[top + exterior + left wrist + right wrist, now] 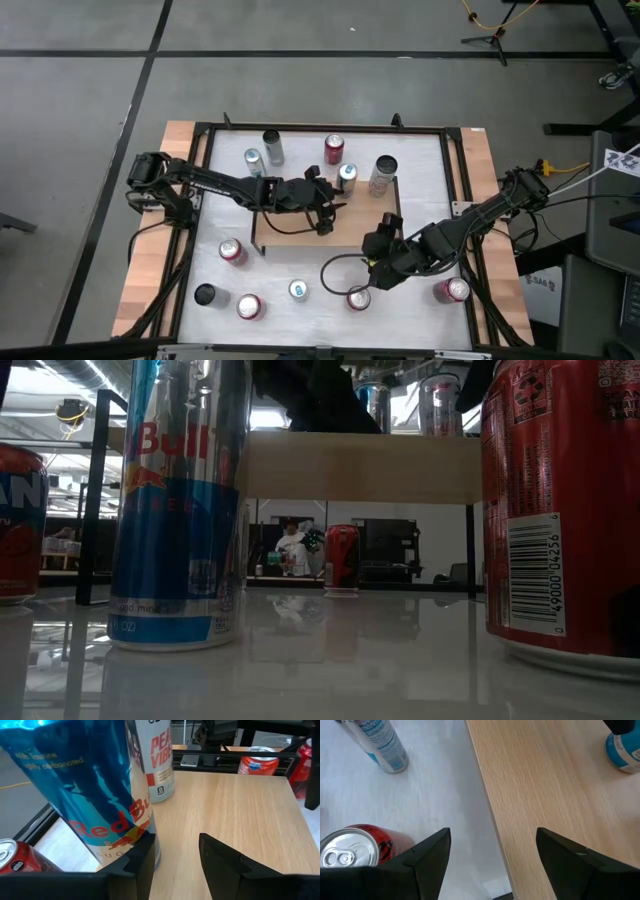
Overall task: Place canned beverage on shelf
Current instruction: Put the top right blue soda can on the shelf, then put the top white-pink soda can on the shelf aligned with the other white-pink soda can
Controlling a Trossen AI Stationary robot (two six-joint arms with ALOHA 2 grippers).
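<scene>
The shelf (300, 225) is a low stand with a pale, fine-grained wooden board on thin black legs, standing mid-table on the glossy white tabletop (300, 265). Two cans stand at its far edge: a slim blue and silver can (347, 176) and a wider white can (382, 174) with red lettering.

The left gripper (325, 215) reaches over the board, just beside the blue can. In the left wrist view its dark angular fingers (220, 860) stand slightly apart over bare wood with nothing between them; the blue can (95, 790) rises alongside one finger, outside the gap. Whether it touches that finger I cannot tell.

The right gripper (375, 262) hangs at the board's near right corner. Its flat black fingers (427, 855) are spread wide and empty, straddling the board's edge, wood under one side and white surface under the other. A red can (357, 847) with a shiny aluminium top stands on the tabletop close to one finger.

More cylindrical cans, red, silver and blue, are scattered over the tabletop.
</scene>
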